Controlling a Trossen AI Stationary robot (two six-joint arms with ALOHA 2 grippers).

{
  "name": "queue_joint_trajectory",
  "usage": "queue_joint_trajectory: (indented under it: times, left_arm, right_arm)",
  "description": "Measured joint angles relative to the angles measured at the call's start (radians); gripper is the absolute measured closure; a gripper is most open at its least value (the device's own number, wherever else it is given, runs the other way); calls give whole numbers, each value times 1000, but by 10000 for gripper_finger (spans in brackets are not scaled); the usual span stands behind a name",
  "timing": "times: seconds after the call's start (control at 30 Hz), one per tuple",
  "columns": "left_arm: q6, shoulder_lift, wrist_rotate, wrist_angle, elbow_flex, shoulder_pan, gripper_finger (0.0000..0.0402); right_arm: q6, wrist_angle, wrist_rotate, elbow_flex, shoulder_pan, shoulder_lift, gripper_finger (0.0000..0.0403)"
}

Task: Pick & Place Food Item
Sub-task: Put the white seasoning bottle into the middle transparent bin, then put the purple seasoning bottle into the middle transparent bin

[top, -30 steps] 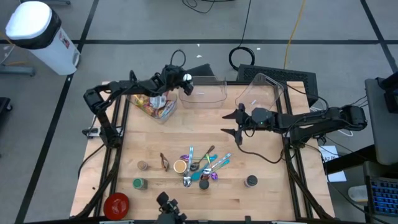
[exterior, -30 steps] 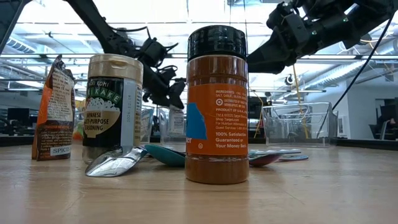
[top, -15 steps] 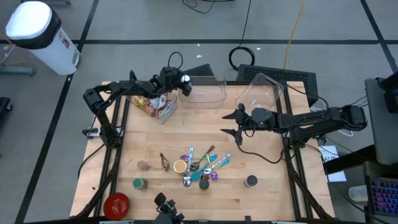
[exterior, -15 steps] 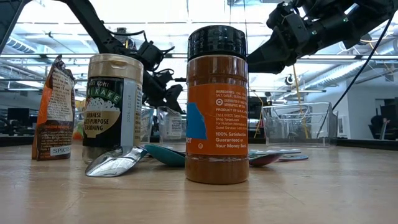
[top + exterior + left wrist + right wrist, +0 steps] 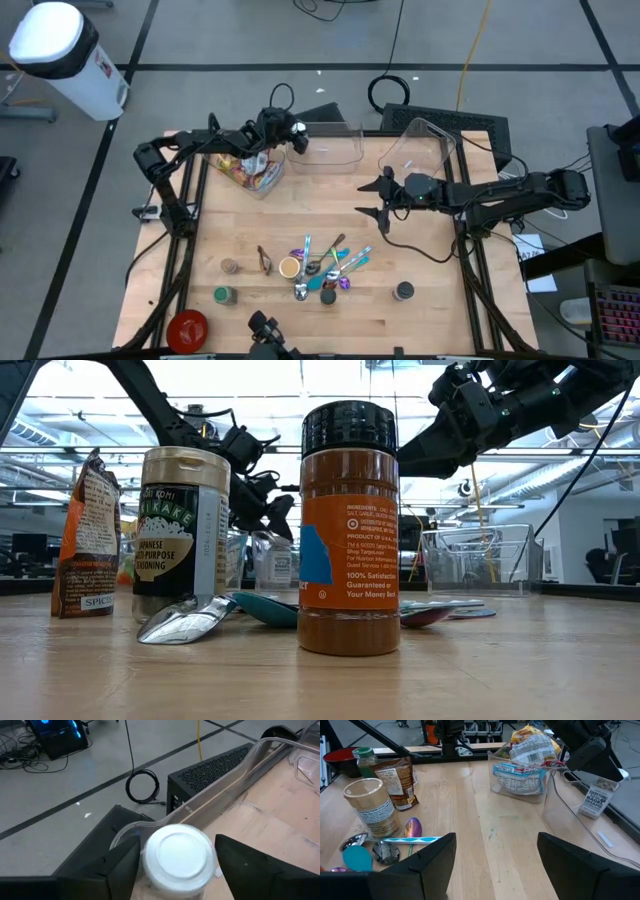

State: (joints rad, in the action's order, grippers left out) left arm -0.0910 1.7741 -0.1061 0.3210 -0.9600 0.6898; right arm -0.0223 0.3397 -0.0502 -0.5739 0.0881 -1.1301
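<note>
A small clear seasoning jar with a white lid [image 5: 179,852] and a bagel-seasoning label [image 5: 596,797] is at the left far corner of a clear bin [image 5: 330,155]. My left gripper [image 5: 285,130] is opening around it from above. In the low view the jar [image 5: 272,560] shows under the gripper, behind the bottles. I cannot tell whether its base stands on the bin's floor. My right gripper [image 5: 376,199] hovers open and empty over the table's right middle. My left gripper has the jar's white lid [image 5: 150,862] between its two fingers, one on each side. The fingers [image 5: 592,757] come from above, slanting down from the table's left. The jar is upright below them, low in the clear bin.
A clear bin of snack packets [image 5: 250,170] stands left of the jar, and another clear bin [image 5: 420,145] at the far right. Near the front are spoons [image 5: 325,268], an orange spice bottle [image 5: 350,530], a seasoning shaker [image 5: 185,535], a spice pouch [image 5: 88,540] and a red bowl [image 5: 187,327].
My left gripper has lowered a little with the jar, and is now opening around its lid. The jar stays upright.
</note>
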Motion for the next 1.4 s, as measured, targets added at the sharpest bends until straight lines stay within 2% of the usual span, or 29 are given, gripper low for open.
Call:
queue_joint_trajectory:
  times: [0.37,0.57,1.0,1.2,1.4]
  left_arm:
    - [30,0,-3,2,0,-5,158]
    - [63,-43,-1,-15,1,-6,154]
    - [26,-299,4,-218,1,-36,143]
    - [26,-431,32,-345,1,-98,149]
    - [62,-550,72,-452,20,-209,147]
  right_arm:
    - [0,0,0,0,0,0,133]
    - [0,0,0,0,0,0,133]
    - [0,-1,0,0,0,0,133]
    - [0,-1,-1,0,0,0,133]
    - [0,-13,-1,0,0,0,133]
